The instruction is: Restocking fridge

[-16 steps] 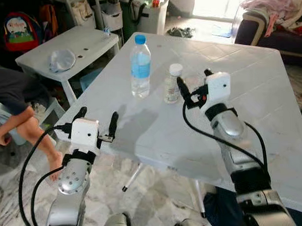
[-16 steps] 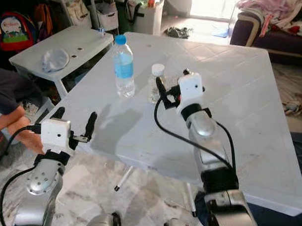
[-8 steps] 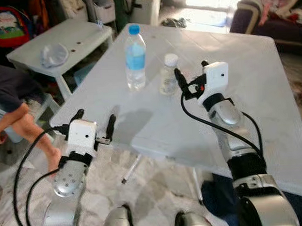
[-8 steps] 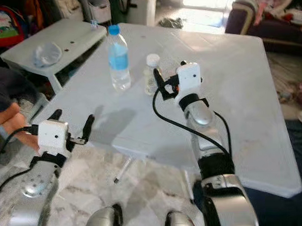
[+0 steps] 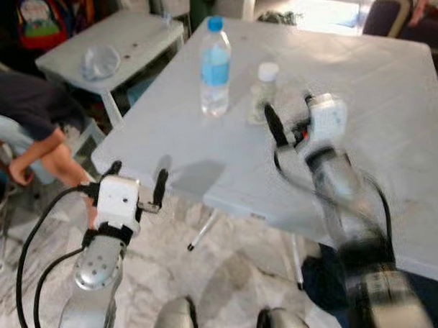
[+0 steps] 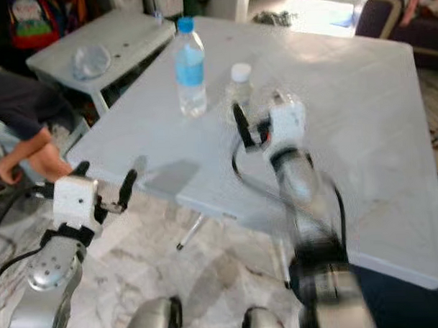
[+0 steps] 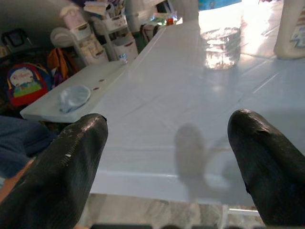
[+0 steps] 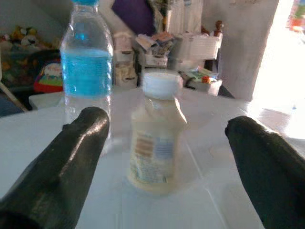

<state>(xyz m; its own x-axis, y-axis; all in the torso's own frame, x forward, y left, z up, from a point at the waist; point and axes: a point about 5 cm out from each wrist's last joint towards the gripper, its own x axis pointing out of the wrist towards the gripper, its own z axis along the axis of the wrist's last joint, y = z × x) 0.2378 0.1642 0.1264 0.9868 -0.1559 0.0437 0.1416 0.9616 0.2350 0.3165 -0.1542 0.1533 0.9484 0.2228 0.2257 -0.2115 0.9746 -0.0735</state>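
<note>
Upper centre of the frame, a water bottle (image 5: 215, 67) and small white-capped bottle (image 5: 262, 92) stand upright on the table (image 5: 390, 108).

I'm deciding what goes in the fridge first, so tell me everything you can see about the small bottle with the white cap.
The small bottle stands upright on the white table, capped with a white screw cap. It looks like translucent plastic holding a pale cream contents, with a printed label too blurred to read. The taller water bottle stands beside it, apart. The right gripper is open, lined up on it, not touching.
</note>
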